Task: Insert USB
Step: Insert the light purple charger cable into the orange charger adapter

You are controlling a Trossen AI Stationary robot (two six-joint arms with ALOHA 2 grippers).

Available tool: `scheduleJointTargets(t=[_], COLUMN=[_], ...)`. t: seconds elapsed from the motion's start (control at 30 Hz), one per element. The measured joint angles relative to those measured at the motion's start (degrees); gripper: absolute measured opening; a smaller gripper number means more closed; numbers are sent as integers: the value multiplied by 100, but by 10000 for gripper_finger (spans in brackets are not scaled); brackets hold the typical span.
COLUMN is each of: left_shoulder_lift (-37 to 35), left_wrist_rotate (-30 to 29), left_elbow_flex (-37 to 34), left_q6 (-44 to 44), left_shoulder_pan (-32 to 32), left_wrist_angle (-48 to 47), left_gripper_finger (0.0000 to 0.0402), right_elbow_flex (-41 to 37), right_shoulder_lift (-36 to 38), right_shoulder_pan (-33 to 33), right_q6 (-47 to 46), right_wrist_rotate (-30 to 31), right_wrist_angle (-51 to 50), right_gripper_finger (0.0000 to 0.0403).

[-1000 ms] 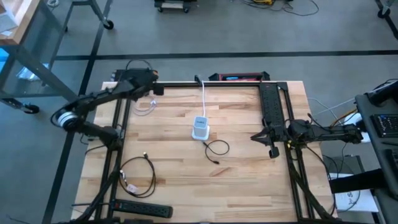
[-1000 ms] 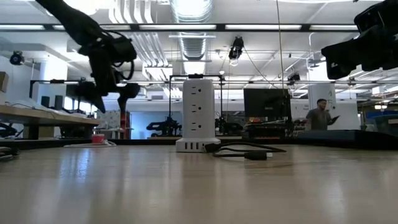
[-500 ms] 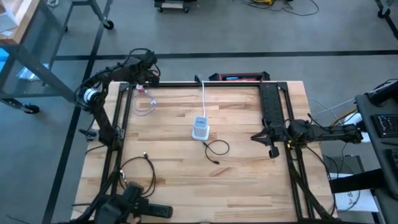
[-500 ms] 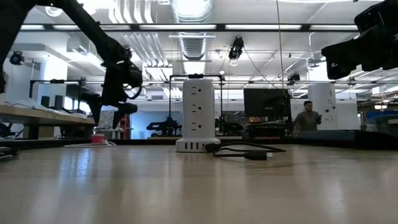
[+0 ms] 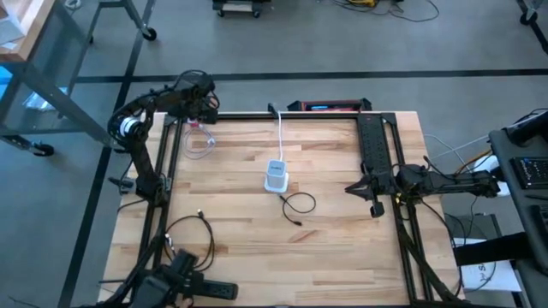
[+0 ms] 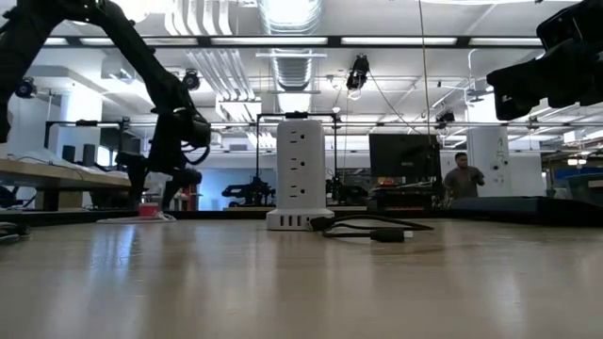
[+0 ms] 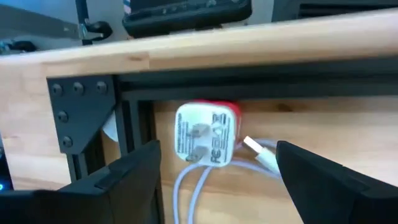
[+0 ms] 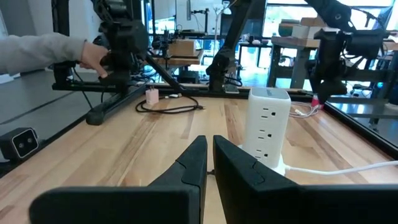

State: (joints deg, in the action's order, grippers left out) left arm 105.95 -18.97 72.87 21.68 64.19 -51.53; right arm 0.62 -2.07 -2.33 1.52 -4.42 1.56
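At the far left corner of the wooden table point(image 5: 240, 214), well to the left of the white power tower point(image 5: 276, 176), the left gripper point(image 5: 204, 109) hangs over a small white charger plug point(image 7: 205, 135) with a red side. The plug lies on the wood just inside the black frame rail point(image 7: 249, 87), its metal prongs facing the wrist camera, and a thin white cable point(image 7: 194, 190) loops away from it. The left gripper's fingers point(image 7: 134, 180) stand spread apart on either side of the plug and hold nothing; in the low view the same gripper point(image 6: 158, 179) sits low, close to the tabletop.

Nearer the front edge, left of the tower, a black cable point(image 5: 190, 235) lies coiled, and a black power strip point(image 5: 199, 287) rests at the front edge.

The power tower stands upright near the middle of the table, its white cord point(image 5: 281, 128) running straight back to the far edge. In the low view it shows a row of small ports along its base point(image 6: 292, 220). Just in front of the tower and slightly to its right lies a black USB cable point(image 5: 298, 205) in a loose loop, its plug end point(image 5: 295, 222) free on the wood and touching nothing else.

Well to the right of the tower, the right gripper point(image 5: 353, 187) waits at the table's right side, its fingers point(image 8: 233, 165) pressed together with nothing between them, pointing toward the tower.

A person's hand point(image 8: 93, 56) and grey sleeve show beyond the table in the right wrist view, and another person point(image 6: 462, 176) stands far off in the room.
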Motion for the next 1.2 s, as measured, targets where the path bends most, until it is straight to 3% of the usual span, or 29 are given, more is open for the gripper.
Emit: scheduleJointTargets(t=[0.47,0.87,1.2], left_shoulder_lift=[-2,178,266], left_wrist_rotate=[-26,-114,-103], left_elbow_flex=[-338,-382,-518], left_q6=[151,296,320], left_shoulder_pan=[-24,-16,-221], left_wrist_angle=[745,1028,1156], left_gripper_finger=[251,251,164], right_elbow_flex=[0,0,0], right_shoulder_lift=[0,0,0], right_shoulder_pan=[-2,-2,-2], right_q6=[0,0,-1], right_wrist_rotate=[0,0,0], right_wrist_angle=[0,0,0], right_gripper_finger=[18,18,18])
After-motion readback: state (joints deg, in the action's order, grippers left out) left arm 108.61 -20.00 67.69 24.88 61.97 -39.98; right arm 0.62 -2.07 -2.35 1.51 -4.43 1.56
